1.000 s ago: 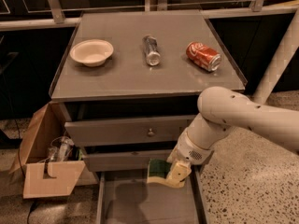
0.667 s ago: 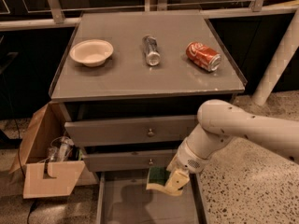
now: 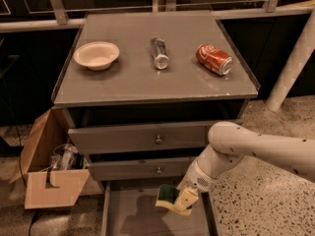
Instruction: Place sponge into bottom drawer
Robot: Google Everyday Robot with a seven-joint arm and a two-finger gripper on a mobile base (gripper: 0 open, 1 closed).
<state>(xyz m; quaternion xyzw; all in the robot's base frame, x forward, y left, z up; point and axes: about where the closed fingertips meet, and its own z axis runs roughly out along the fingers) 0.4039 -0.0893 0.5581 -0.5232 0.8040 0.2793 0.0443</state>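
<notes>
Holding sponge (image 3: 166,194) clenched in gripper (image 3: 180,201), over pulled-out bottom drawer (image 3: 134,223), toward its right rail, above its floor, near its back.

**Hidden and cut off**

Robot hand (image 3: 181,202) low over bottom drawer (image 3: 133,220), clamped on sponge (image 3: 166,194); sponge's right end covered by it. Drawer front lost below frame edge. White arm (image 3: 266,149) runs off right edge. In cardboard box (image 3: 49,193), clutter (image 3: 64,156) too murky to name.
</notes>
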